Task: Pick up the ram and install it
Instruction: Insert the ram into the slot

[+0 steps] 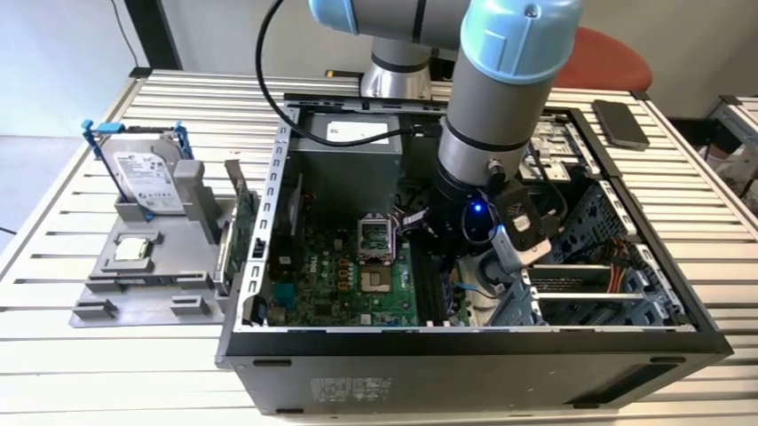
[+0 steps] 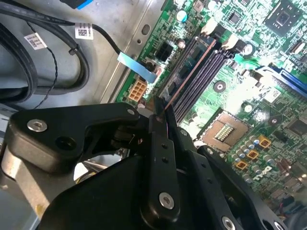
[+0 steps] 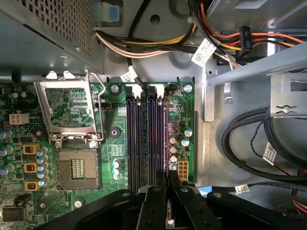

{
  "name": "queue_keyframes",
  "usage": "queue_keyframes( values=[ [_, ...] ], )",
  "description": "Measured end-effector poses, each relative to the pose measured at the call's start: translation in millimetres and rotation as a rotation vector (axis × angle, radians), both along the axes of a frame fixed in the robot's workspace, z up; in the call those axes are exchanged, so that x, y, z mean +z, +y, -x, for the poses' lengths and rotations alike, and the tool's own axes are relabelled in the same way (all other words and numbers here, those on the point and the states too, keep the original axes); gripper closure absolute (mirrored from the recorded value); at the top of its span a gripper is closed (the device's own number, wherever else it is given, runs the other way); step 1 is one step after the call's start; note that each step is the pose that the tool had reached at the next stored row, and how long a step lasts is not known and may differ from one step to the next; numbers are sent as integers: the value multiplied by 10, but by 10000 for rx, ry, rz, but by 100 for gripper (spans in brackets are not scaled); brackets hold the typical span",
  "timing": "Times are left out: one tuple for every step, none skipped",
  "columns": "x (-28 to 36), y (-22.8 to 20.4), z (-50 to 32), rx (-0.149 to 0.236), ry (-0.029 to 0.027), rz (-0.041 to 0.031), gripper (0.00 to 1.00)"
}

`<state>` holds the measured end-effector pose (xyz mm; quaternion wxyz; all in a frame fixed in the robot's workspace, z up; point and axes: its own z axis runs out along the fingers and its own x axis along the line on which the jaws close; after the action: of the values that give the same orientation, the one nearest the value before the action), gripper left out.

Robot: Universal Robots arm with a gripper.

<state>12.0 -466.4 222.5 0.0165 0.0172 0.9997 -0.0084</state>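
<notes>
One open computer case [image 1: 474,342] lies on a slatted metal table [image 1: 711,382], and one grey and light-blue robot arm [image 1: 503,98] reaches down into it. Inside the case lies one green motherboard [image 1: 350,284], seen in both wrist views too [image 3: 115,139] [image 2: 268,62]. One grey power supply [image 1: 350,146] sits at the far end of the case.

On the table toward the exterior view's left stands one grey fixture [image 1: 154,266]. It carries one silver hard drive [image 1: 148,177] upright in a blue frame, and one green expansion card [image 1: 245,222] stands on edge at its side nearest the case. One dark flat device [image 1: 619,122] lies on the table at the far side, toward the exterior view's right.

On the board, one open processor socket [image 3: 76,167] shows with its metal load frame [image 3: 69,108] raised beside it. Four parallel memory slots [image 3: 146,139] run side by side just beside the socket.

The one gripper [image 3: 169,184] hangs low over those slots, its two black fingers [image 2: 160,143] closed tight on the ram [image 2: 189,72]. The ram is one thin stick seen edge-on, running from the fingertips along the outermost slot, the one farthest from the socket; whether it is seated there cannot be told.
</notes>
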Motion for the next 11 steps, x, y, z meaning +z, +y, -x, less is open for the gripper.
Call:
queue_keyframes(
  values=[
    [0,-1,0,-1,-1,-1,100],
    [-1,-1,0,-1,-1,-2,100],
    [-1,-1,0,-1,-1,-2,100],
    [-1,-1,3,-1,-1,-2,100],
    [-1,-1,5,0,-1,-2,100],
    [6,-3,6,1,-1,-2,100],
    [15,-3,6,1,0,-1,100],
    [15,-2,7,0,-1,-4,100],
    [14,-2,7,-1,-1,-4,100],
    [11,1,7,-1,-2,-6,100],
    [12,1,7,0,-1,-4,100]
  ],
)
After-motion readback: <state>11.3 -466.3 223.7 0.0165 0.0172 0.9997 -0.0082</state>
